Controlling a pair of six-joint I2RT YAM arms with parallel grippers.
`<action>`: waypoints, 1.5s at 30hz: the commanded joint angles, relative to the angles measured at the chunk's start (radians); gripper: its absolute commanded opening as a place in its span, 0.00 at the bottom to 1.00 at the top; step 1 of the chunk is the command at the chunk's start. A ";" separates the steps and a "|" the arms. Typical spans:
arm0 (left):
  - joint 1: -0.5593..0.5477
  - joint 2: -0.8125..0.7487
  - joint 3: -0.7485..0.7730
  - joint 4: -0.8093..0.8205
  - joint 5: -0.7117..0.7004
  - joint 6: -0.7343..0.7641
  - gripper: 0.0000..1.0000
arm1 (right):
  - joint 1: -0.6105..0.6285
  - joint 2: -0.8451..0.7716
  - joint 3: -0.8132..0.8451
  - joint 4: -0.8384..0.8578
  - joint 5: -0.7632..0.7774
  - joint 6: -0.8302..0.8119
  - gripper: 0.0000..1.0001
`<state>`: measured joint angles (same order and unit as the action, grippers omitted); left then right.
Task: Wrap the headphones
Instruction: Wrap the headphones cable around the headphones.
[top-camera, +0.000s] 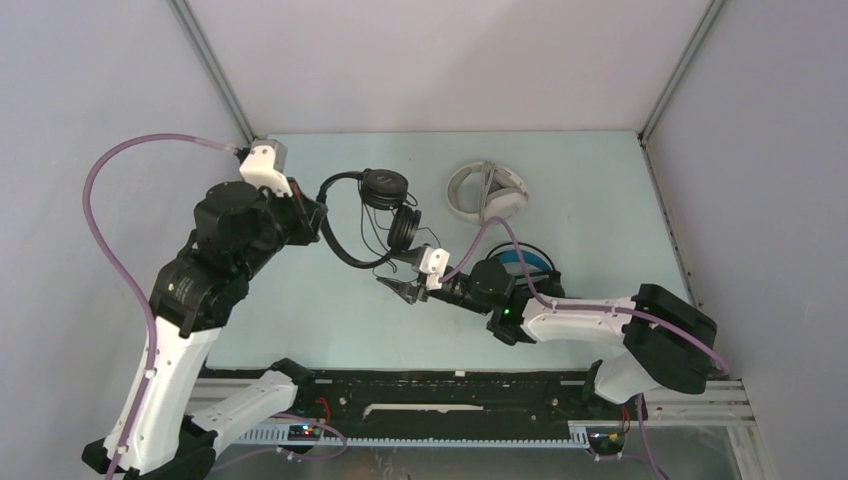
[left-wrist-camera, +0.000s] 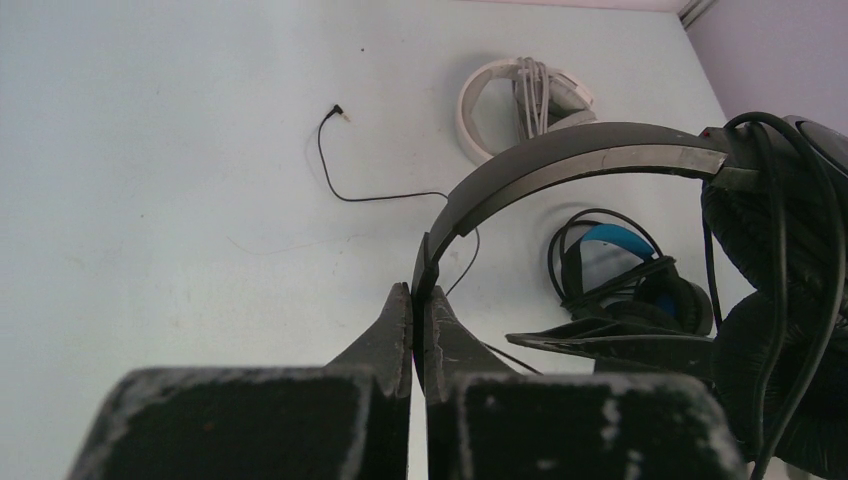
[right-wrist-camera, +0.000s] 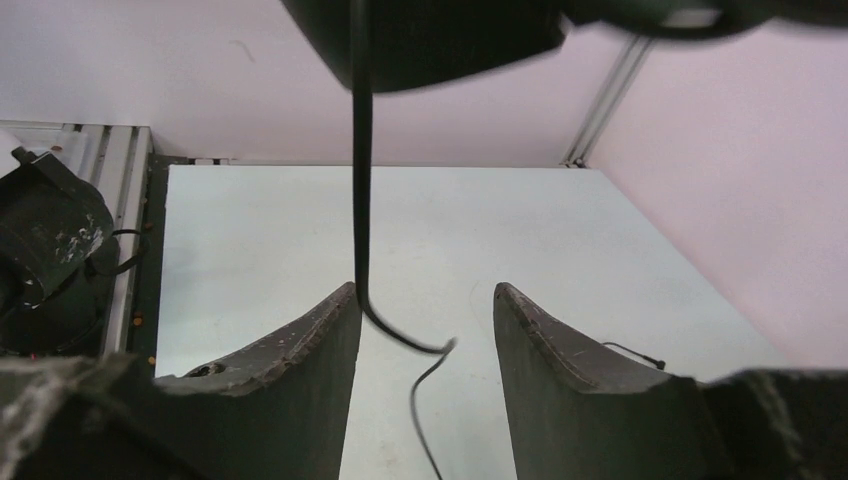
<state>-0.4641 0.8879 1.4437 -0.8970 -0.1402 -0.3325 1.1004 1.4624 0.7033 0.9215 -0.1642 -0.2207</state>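
1. While the left gripper (left-wrist-camera: 412, 292) clamps the headband of the slim black headphones (top-camera: 383, 188) toward the far edge of the table (top-camera: 300, 320), the right gripper (right-wrist-camera: 425, 292) stands parted, grasping nothing.
2. Their thin black cable (right-wrist-camera: 361, 200) hangs between the right gripper's jaws.
3. White-grey headphones (top-camera: 485, 190) lie by the far edge; blue-accented black headphones (top-camera: 527, 258) sit partly hidden behind the right arm (top-camera: 590, 318).

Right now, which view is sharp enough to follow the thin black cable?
Top external: even light, sharp, fine detail tiny. Left wrist: thin black cable on the table crisp, near fingers soft. Right wrist: black headphones overhead blurred dark, cable readable.
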 joint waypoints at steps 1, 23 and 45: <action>0.005 -0.010 0.074 0.032 0.048 -0.029 0.00 | -0.011 0.042 -0.001 0.116 -0.066 0.013 0.52; 0.005 0.002 0.177 0.016 0.076 -0.040 0.00 | -0.056 0.351 -0.061 0.503 -0.044 0.188 0.18; 0.007 0.017 0.255 -0.044 -0.178 0.091 0.00 | -0.122 0.258 -0.232 0.558 0.007 0.298 0.00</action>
<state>-0.4641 0.9047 1.6371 -0.9806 -0.2184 -0.2886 0.9878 1.7882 0.5026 1.4235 -0.1940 0.0719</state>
